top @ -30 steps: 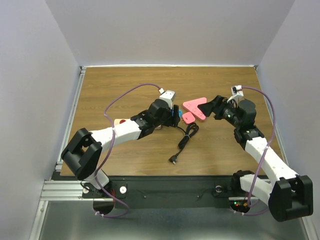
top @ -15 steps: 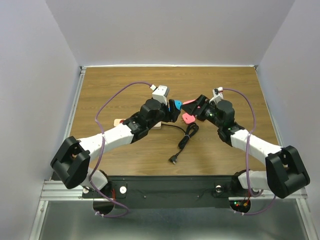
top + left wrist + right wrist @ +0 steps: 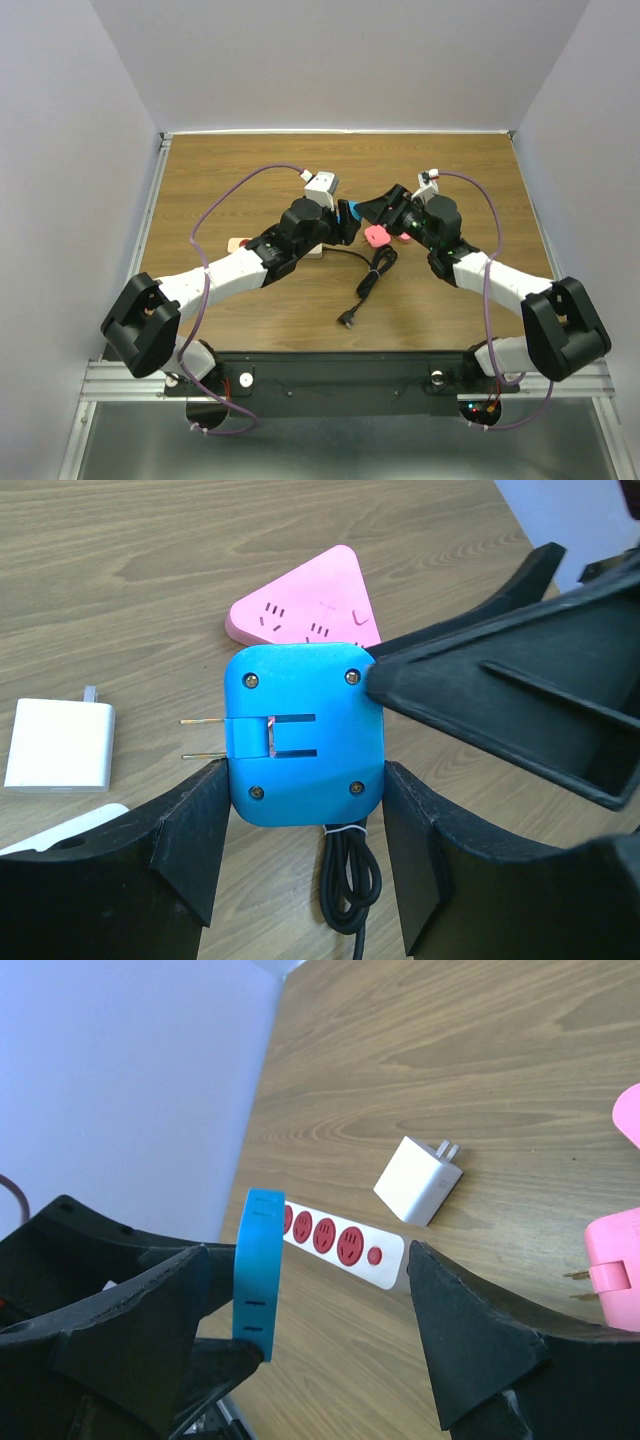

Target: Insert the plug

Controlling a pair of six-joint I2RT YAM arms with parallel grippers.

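My left gripper (image 3: 305, 780) is shut on a flat blue plug (image 3: 305, 735), held above the table with its two prongs pointing left. It also shows in the top view (image 3: 353, 211). My right gripper (image 3: 310, 1290) is open. The blue plug stands edge-on (image 3: 255, 1270) between its fingers, close to the left one. In the left wrist view one right finger (image 3: 500, 670) touches the plug's top right corner. The pink triangular power strip (image 3: 310, 620) lies on the table behind the plug. The white strip with red sockets (image 3: 335, 1243) lies further left.
A white charger block (image 3: 420, 1180) lies beside the white strip, also in the left wrist view (image 3: 60, 745). A pink plug (image 3: 377, 235) and a coiled black cable (image 3: 370, 278) lie on the wooden table (image 3: 250, 180) below the two grippers. Grey walls surround the table.
My left gripper lifted the blue plug and turned it toward the right arm. My right gripper swung left over the pink strip until its open fingers reached the plug.
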